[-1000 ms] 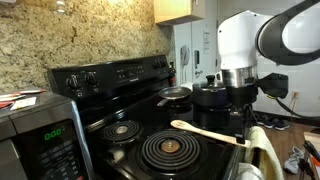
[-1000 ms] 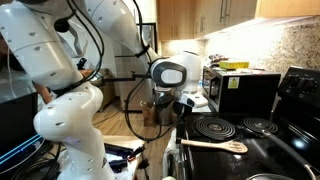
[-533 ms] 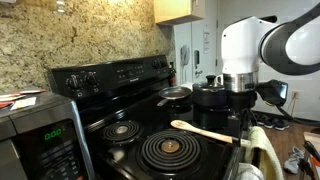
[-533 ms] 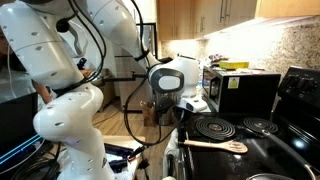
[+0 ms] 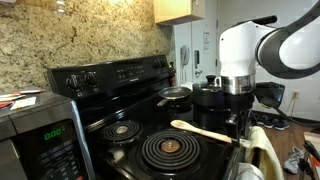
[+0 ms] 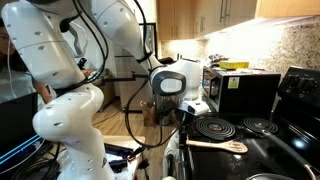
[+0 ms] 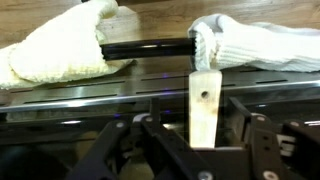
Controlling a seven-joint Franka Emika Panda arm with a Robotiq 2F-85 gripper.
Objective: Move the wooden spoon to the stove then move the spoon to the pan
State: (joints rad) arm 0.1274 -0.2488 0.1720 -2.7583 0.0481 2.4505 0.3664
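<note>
One spoon (image 5: pixel 208 132) is lying across the front of the stove (image 5: pixel 110 72) in an exterior view, well apart from the pan (image 5: pixel 175 94) behind, with the pincer (image 5: pixel 237 114) hovering over its handle end. In an exterior view, the pincer (image 6: pixel 183 114) is sitting slightly lower than a second ago, and the spoon (image 6: pixel 215 145) is staying put. In the wrist view, the jaws are standing apart around the handle (image 7: pixel 205 105), likely closing in to grasp it for the pan.

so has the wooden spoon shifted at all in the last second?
No. In both exterior views the wooden spoon lies where it was, its bowl at the same edge of the front coil burner.
</note>
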